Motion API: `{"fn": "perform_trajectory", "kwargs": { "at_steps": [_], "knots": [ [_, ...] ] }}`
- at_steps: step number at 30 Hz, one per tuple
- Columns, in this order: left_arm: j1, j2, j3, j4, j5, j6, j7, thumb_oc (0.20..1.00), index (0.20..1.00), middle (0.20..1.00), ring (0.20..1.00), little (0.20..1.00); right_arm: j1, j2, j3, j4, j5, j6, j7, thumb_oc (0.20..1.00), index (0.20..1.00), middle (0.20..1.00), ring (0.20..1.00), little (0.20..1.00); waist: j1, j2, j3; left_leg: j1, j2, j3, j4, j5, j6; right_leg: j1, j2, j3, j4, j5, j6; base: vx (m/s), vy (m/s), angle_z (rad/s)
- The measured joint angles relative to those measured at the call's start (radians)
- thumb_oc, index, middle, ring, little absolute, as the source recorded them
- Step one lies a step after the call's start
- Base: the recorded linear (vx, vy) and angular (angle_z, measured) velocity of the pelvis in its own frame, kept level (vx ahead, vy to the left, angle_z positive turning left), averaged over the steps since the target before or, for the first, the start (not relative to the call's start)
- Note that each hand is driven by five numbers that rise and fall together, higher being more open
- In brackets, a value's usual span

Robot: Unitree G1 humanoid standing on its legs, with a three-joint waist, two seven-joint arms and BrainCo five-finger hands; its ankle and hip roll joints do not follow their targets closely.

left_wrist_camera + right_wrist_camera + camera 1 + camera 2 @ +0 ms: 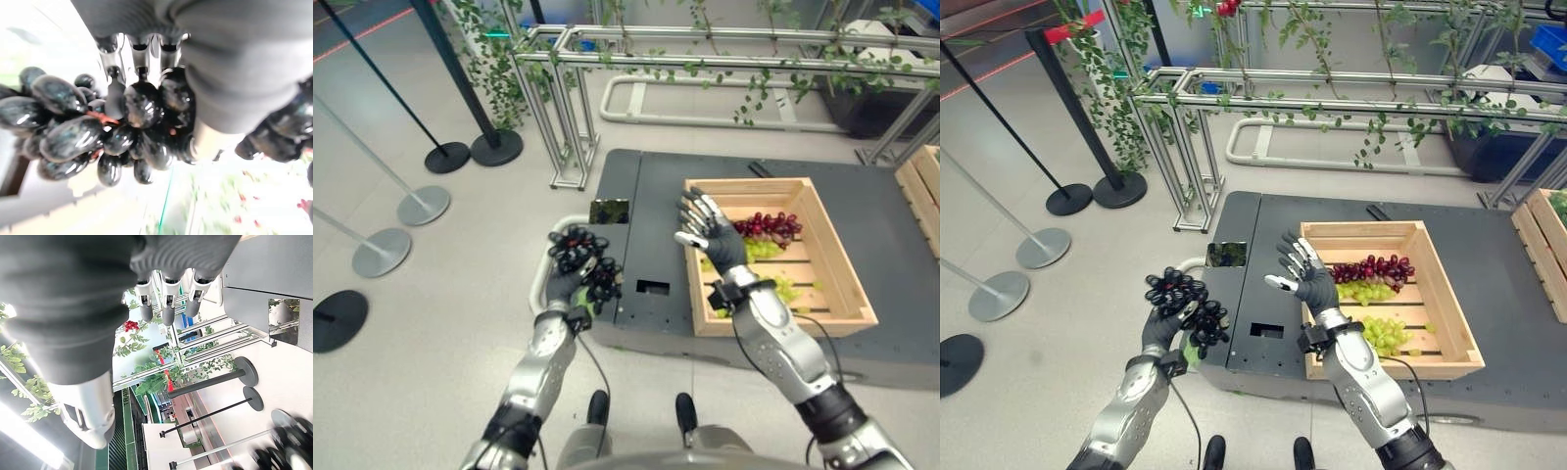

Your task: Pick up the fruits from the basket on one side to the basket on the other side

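A bunch of black grapes (584,262) sits in the left hand (1163,328), whose fingers curl up around it from beneath; in the left wrist view the dark glossy berries (98,132) crowd against the fingers (142,54), with a reddish stem showing among them. The bunch is held off the surface, over the pale floor (431,323), just beside the left edge of the dark grey surface (871,215). A white rim (540,264) curves out from behind the left hand and the grapes, against the edge of the surface; what it belongs to cannot be told.

To the right of that hand, across a short gap, the right hand (715,235) is raised with its fingers straight and spread, gripping nothing. In the right wrist view its fingers (168,308) point out into free air. It hovers over the left wall of a wooden crate (847,274) that stands on the surface. Inside the crate, just beyond the right hand, lie a bunch of red grapes (1376,267) and, beside it, green grapes (1371,291), with more green grapes (1386,336) nearer the crate's front wall.

A second wooden crate (922,186) shows at the far right edge of the surface. Beyond the surface stands a metal frame (1332,103) hung with leafy vines, and to the left of the left hand stanchion posts with round bases (423,204) stand on the floor.
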Motion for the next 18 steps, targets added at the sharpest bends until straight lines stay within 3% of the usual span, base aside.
{"fn": "perform_trajectory", "kwargs": {
  "at_steps": [2,3,5,6,7,8,9,10,11,12,13,14,15,16,17,18],
  "knots": [
    [0.019,-0.010,0.003,0.003,-0.020,-0.001,-0.006,0.200,0.200,0.200,0.200,0.200,0.025,-0.005,-0.035,0.004,0.000,-0.002,-0.001,1.000,1.000,1.000,1.000,1.000,0.007,0.018,0.012,-0.013,0.005,0.006,0.009,0.012,0.000,0.009,0.015,-0.027,0.008,-0.007,-0.008,-0.22,-0.093,0.89],
    [0.020,-0.024,0.002,0.006,-0.029,-0.001,-0.019,0.200,0.200,0.200,0.200,0.200,0.052,-0.006,-0.078,-0.004,-0.001,-0.011,-0.005,1.000,1.000,1.000,1.000,1.000,-0.025,0.033,0.022,-0.048,0.006,0.054,0.023,0.036,0.011,0.010,0.003,-0.076,0.017,-0.025,-0.022,-0.19,-0.118,1.02],
    [0.029,-0.030,0.002,0.006,-0.044,-0.005,-0.034,0.200,0.200,0.200,0.200,0.200,0.058,-0.006,-0.100,0.004,-0.001,-0.019,-0.015,1.000,1.000,1.000,1.000,1.000,-0.015,0.057,0.039,-0.070,0.027,0.124,0.024,0.031,0.042,-0.024,0.027,-0.107,0.097,-0.063,-0.026,-0.23,-0.154,0.80],
    [0.035,-0.026,0.002,0.005,-0.051,-0.006,-0.040,0.200,0.200,0.200,0.200,0.200,0.063,-0.005,-0.100,0.001,-0.002,-0.020,-0.015,1.000,1.000,1.000,1.000,1.000,-0.014,0.053,0.043,-0.082,0.028,0.137,0.022,0.017,0.044,-0.037,0.024,-0.117,0.123,-0.073,-0.048,-0.19,-0.141,0.74],
    [0.040,-0.012,0.006,0.004,-0.056,-0.007,-0.052,0.200,0.200,0.200,0.200,0.200,0.078,0.008,-0.102,-0.001,-0.014,-0.025,-0.017,1.000,1.000,1.000,1.000,1.000,-0.021,0.014,0.057,-0.100,-0.009,0.167,0.077,-0.061,0.058,-0.058,-0.039,-0.158,0.141,-0.096,-0.056,-0.21,-0.177,0.81],
    [0.040,-0.011,0.011,0.004,-0.056,-0.006,-0.061,0.200,0.200,0.200,0.200,0.200,0.091,0.012,-0.105,-0.002,-0.021,-0.027,-0.019,1.000,1.000,1.000,1.000,1.000,-0.024,-0.023,0.073,-0.120,-0.062,0.187,0.172,-0.076,0.074,-0.056,-0.094,-0.175,0.149,-0.099,-0.052,-0.17,-0.128,0.87],
    [0.050,-0.012,0.015,0.003,-0.057,-0.006,-0.069,0.200,0.200,0.200,0.200,0.200,0.112,0.015,-0.109,-0.007,-0.024,-0.026,-0.019,1.000,1.000,1.000,1.000,1.000,-0.019,-0.046,0.076,-0.123,-0.118,0.218,0.257,-0.103,0.076,-0.050,-0.133,-0.199,0.150,-0.092,-0.039,-0.21,-0.123,0.77],
    [0.091,-0.026,0.020,0.000,-0.060,-0.006,-0.086,0.200,0.200,0.200,0.200,0.200,0.172,0.010,-0.132,-0.028,-0.032,-0.025,-0.023,1.000,1.000,1.000,1.000,1.000,-0.036,-0.058,0.067,-0.082,-0.171,0.275,0.372,-0.167,0.078,-0.021,-0.182,-0.231,0.142,-0.098,-0.017,-0.12,-0.052,0.73],
    [0.112,-0.034,0.026,-0.011,-0.062,-0.006,-0.088,0.200,0.200,0.200,0.200,0.200,0.187,0.002,-0.136,-0.041,-0.035,-0.026,-0.026,1.000,1.000,1.000,1.000,1.000,-0.046,-0.037,0.056,-0.053,-0.173,0.283,0.378,-0.146,0.095,-0.015,-0.175,-0.252,0.149,-0.105,-0.009,-0.17,-0.061,1.18],
    [0.128,-0.035,0.031,-0.030,-0.063,-0.006,-0.097,0.200,0.200,0.200,0.200,0.200,0.198,0.004,-0.159,-0.056,-0.047,-0.027,-0.031,1.000,1.000,1.000,1.000,1.000,-0.076,-0.007,0.038,-0.033,-0.162,0.271,0.368,-0.162,0.106,-0.018,-0.175,-0.310,0.185,-0.132,0.001,-0.12,0.012,1.02],
    [0.125,-0.035,0.040,-0.035,-0.063,-0.006,-0.108,0.200,0.200,0.200,0.200,0.200,0.195,0.007,-0.169,-0.059,-0.057,-0.028,-0.033,1.000,1.000,1.000,1.000,1.000,-0.071,-0.012,0.039,-0.028,-0.174,0.274,0.338,-0.153,0.115,-0.043,-0.178,-0.314,0.228,-0.153,0.005,-0.17,0.026,1.03],
    [0.124,-0.041,0.057,-0.052,-0.063,-0.008,-0.115,0.200,0.200,0.200,0.200,0.200,0.183,0.004,-0.174,-0.054,-0.071,-0.028,-0.031,1.000,1.000,1.000,1.000,1.000,-0.052,0.003,0.038,0.009,-0.183,0.231,0.209,-0.133,0.130,-0.110,-0.174,-0.339,0.345,-0.167,-0.026,-0.17,0.060,0.64],
    [0.116,-0.039,0.058,-0.064,-0.063,-0.008,-0.115,0.200,0.200,0.200,0.200,0.200,0.180,0.007,-0.180,-0.051,-0.075,-0.028,-0.031,1.000,1.000,1.000,1.000,1.000,-0.065,0.018,0.033,0.036,-0.152,0.200,0.152,-0.130,0.114,-0.138,-0.146,-0.359,0.364,-0.194,-0.023,-0.18,0.076,1.19],
    [0.114,-0.014,0.068,-0.088,-0.062,-0.015,-0.121,0.200,0.200,0.200,0.200,0.200,0.165,0.022,-0.183,-0.036,-0.084,-0.027,-0.032,1.000,1.000,1.000,1.000,1.000,-0.083,-0.001,0.017,0.021,-0.159,0.151,0.080,-0.120,0.130,-0.128,-0.096,-0.353,0.167,-0.107,-0.080,-0.13,0.060,1.44],
    [0.102,-0.018,0.074,-0.073,-0.062,-0.015,-0.125,0.200,0.200,0.200,0.200,0.200,0.155,0.021,-0.196,-0.025,-0.089,-0.026,-0.031,1.000,1.000,1.000,1.000,1.000,-0.090,0.004,0.027,0.000,-0.153,0.175,0.128,-0.148,0.133,-0.112,-0.107,-0.383,0.152,-0.075,-0.066,-0.10,0.053,1.44],
    [0.088,-0.017,0.076,-0.067,-0.061,-0.013,-0.126,0.200,0.200,0.200,0.200,0.200,0.156,0.025,-0.214,-0.007,-0.098,-0.021,-0.033,1.000,1.000,1.000,1.000,1.000,-0.077,-0.005,0.030,-0.003,-0.148,0.230,0.252,-0.213,0.105,-0.113,-0.123,-0.400,0.167,-0.076,-0.067,-0.15,0.064,0.89]
  ]
}}
